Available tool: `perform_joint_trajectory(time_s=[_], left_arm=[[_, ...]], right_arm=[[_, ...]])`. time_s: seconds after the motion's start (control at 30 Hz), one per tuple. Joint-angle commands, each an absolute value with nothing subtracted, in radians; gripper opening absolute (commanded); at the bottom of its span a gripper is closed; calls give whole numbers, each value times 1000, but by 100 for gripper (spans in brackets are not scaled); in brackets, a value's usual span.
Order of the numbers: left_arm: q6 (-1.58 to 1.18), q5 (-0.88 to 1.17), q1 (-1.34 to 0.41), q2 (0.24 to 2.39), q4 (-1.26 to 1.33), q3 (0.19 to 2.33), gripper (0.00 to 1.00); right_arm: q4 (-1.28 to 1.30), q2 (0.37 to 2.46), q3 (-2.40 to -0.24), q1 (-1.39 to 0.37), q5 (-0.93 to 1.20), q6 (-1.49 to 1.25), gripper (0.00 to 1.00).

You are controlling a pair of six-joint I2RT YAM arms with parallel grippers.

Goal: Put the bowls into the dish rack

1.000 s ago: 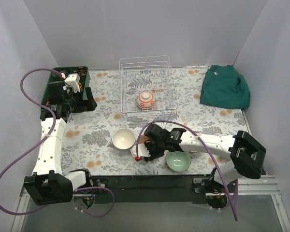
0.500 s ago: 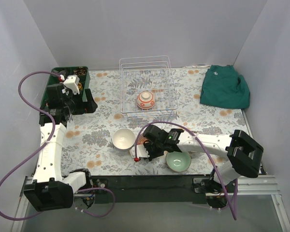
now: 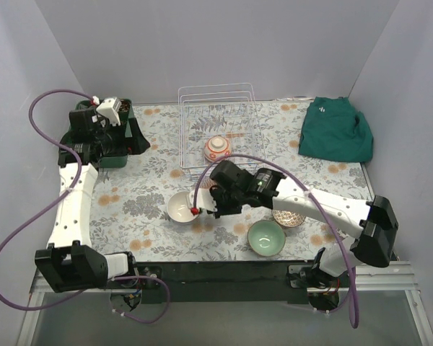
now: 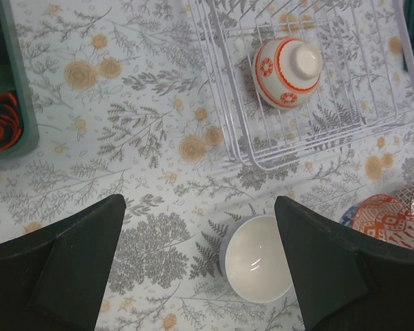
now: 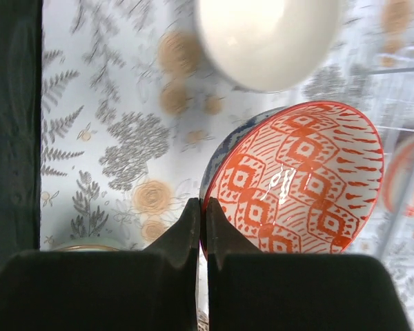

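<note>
The wire dish rack (image 3: 216, 133) stands at the back middle with an orange-red patterned bowl (image 3: 218, 148) upside down in it; both show in the left wrist view, the rack (image 4: 372, 117) and the bowl (image 4: 288, 72). My right gripper (image 3: 202, 207) (image 5: 201, 207) is shut on the rim of the red-white patterned bowl (image 5: 297, 179) (image 4: 388, 221), held tilted beside the plain white bowl (image 3: 183, 207) (image 5: 265, 38) (image 4: 259, 258). The mint green bowl (image 3: 266, 238) sits near the front edge. A dark patterned bowl (image 3: 289, 216) lies partly under the right arm. My left gripper (image 3: 105, 112) (image 4: 200, 262) is open, empty and raised at the back left.
A green compartmented tray (image 4: 14, 83) sits at the back left, under my left arm. A green cloth (image 3: 335, 130) lies at the back right. Grey walls close in the flowered table on three sides.
My right gripper has lifted the red-white bowl from its place next to the white bowl. The left arm has drawn back and up.
</note>
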State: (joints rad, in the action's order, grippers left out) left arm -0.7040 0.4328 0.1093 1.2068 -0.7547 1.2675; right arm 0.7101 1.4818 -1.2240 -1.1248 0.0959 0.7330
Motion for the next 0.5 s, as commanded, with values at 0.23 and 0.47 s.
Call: perform_joint_trajectory(time_s=[0.23, 0.47], left_arm=[[-653, 442, -50, 1531, -686, 1615, 88], [-591, 468, -136, 1683, -655, 1686, 85]], right_arm=[[640, 1690, -1834, -626, 721, 350, 1], [21, 1905, -1844, -417, 1090, -368, 1]])
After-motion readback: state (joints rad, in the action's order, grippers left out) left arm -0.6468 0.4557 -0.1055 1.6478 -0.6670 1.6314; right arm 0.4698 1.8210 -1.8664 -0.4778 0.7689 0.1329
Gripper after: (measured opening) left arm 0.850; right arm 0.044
